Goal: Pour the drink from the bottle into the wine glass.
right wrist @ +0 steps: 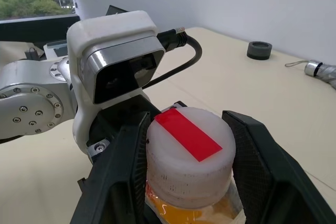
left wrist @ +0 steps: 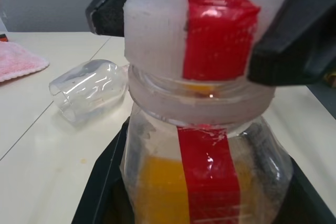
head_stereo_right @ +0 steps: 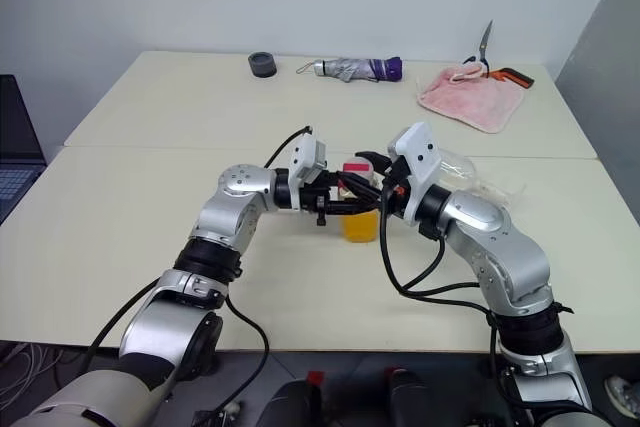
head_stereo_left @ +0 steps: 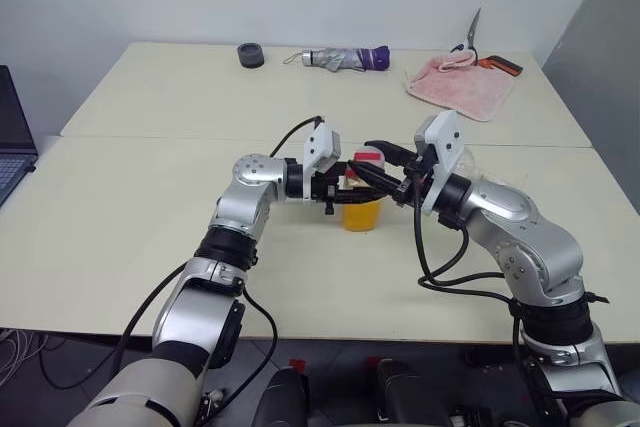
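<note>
The bottle (head_stereo_left: 362, 202) stands upright near the middle of the cream table (head_stereo_left: 150, 207), about half full of the orange drink (head_stereo_left: 361, 215), with a red strip running up its body and across its white cap (right wrist: 189, 153). The left gripper (head_stereo_left: 345, 190) reaches in level from the left and is clamped around the bottle's body. The right gripper (right wrist: 189, 182) comes from the right at cap height, its black fingers (right wrist: 123, 171) on either side of the cap, touching or nearly so; whether they are gripping it yet cannot be told. The wine glass (left wrist: 89, 90) lies on its side on the table just beyond the right arm. At the far edge lie a folded umbrella (head_stereo_left: 345, 57), a pink cloth (head_stereo_left: 460, 85) and a small dark ring (head_stereo_left: 250, 54).
</note>
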`<state>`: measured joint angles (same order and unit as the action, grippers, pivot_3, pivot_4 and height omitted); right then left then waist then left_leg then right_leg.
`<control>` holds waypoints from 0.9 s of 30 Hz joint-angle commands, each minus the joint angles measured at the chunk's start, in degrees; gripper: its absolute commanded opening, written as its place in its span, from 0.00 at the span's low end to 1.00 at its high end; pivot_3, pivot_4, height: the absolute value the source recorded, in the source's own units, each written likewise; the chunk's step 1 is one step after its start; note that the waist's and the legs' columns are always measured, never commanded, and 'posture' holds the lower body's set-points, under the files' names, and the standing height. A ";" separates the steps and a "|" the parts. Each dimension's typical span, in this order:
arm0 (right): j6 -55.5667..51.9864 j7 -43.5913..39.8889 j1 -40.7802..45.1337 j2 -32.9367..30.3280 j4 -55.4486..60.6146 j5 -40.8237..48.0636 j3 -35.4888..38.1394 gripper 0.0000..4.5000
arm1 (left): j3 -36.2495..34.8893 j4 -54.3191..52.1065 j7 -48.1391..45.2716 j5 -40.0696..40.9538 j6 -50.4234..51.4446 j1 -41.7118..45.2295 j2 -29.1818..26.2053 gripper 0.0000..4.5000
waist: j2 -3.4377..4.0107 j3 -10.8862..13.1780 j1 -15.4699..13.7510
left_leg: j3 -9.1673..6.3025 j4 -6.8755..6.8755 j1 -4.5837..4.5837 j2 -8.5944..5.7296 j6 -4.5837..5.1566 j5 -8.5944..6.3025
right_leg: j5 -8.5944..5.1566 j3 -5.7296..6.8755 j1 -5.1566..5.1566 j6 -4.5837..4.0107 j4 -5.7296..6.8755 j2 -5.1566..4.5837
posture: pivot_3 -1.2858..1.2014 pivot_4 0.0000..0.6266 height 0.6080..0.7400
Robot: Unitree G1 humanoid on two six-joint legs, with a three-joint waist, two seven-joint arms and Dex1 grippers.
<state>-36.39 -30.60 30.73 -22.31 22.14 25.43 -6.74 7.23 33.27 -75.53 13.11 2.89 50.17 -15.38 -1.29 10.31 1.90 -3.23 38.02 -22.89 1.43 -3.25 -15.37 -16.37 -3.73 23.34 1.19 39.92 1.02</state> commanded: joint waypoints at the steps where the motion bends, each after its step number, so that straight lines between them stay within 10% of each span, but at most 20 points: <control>1: 6.50 -0.96 0.73 -0.83 1.51 -4.19 -0.89 0.41 | -0.41 -2.56 -0.09 1.01 -0.68 0.62 0.05 0.40 | 0.00 0.00 0.00 | 0.00 0.00 0.00 0.00 0.00 0.00 | 0.00 0.00 0.00 0.00 0.00 0.00 | 0.52 0.24 1.00; 14: 3.17 -0.15 -4.76 -0.61 6.61 5.03 9.13 0.39 | -0.83 -3.19 -0.15 1.39 0.03 0.34 -0.11 0.40 | 0.01 0.00 -0.05 | -0.01 0.01 -0.01 0.00 0.00 0.00 | 0.00 0.01 0.00 0.00 0.01 -0.02 | 0.52 0.24 1.00; 27: 12.66 6.02 -35.53 -7.82 0.68 -8.27 21.67 0.39 | -1.22 -3.57 0.39 1.52 0.06 -0.30 -0.60 0.40 | 0.00 0.01 -0.02 | 0.09 0.00 0.05 -0.04 0.00 0.00 | -0.01 -0.10 -0.03 0.02 0.01 -0.01 | 0.52 0.24 1.00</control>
<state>-27.47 -25.82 -4.46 -30.53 23.82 19.12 13.29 6.82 32.04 -75.46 13.35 3.42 49.19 -16.07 -1.30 10.32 1.89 -3.11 38.02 -22.81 1.39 -3.25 -15.37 -16.38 -3.85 23.30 1.20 39.94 1.01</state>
